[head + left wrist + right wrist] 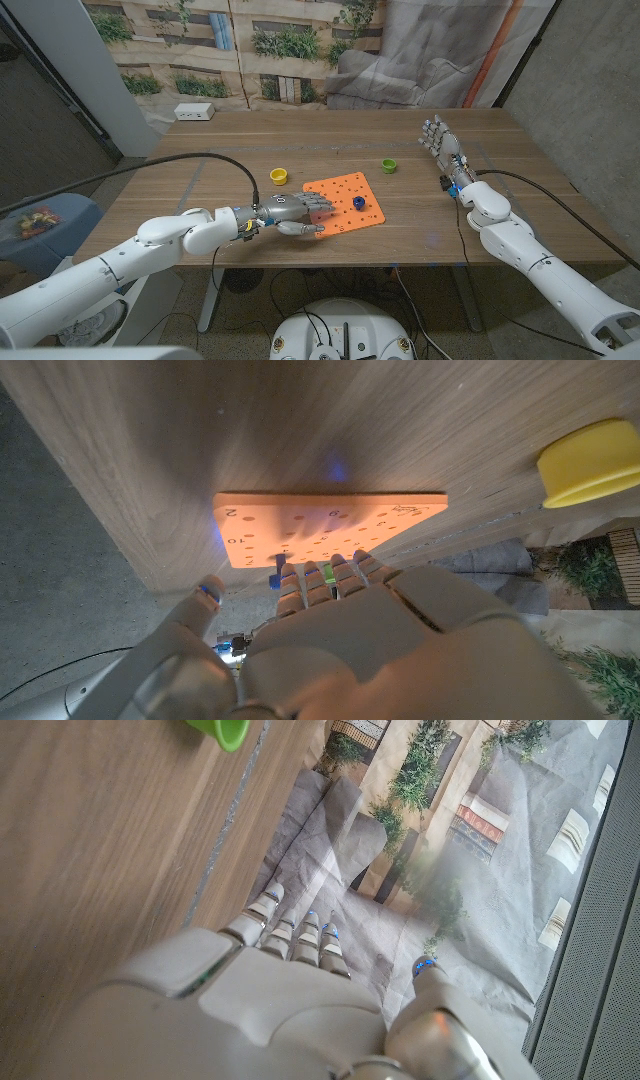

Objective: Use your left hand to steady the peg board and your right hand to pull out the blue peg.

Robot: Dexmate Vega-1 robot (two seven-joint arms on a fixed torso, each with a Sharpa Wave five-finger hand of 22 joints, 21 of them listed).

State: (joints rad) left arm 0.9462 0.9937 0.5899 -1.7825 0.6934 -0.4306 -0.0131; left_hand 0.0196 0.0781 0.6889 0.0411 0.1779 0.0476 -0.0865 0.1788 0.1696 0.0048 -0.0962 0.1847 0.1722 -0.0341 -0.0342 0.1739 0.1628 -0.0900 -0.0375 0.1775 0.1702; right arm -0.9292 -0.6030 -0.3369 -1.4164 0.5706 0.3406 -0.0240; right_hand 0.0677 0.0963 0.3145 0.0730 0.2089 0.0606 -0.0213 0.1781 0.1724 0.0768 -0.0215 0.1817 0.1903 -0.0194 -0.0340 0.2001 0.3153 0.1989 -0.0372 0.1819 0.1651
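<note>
While the left robot hand [292,210] reaches the orange peg board [343,201] at centre frame, fingers spread on its left edge, the blue peg [359,202] is still seated. Right robot hand [441,142] waits open, well apart at right, so pulling's all left.

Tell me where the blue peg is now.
Head view: the blue peg stands in the orange peg board, right part, past the left robot hand.
</note>
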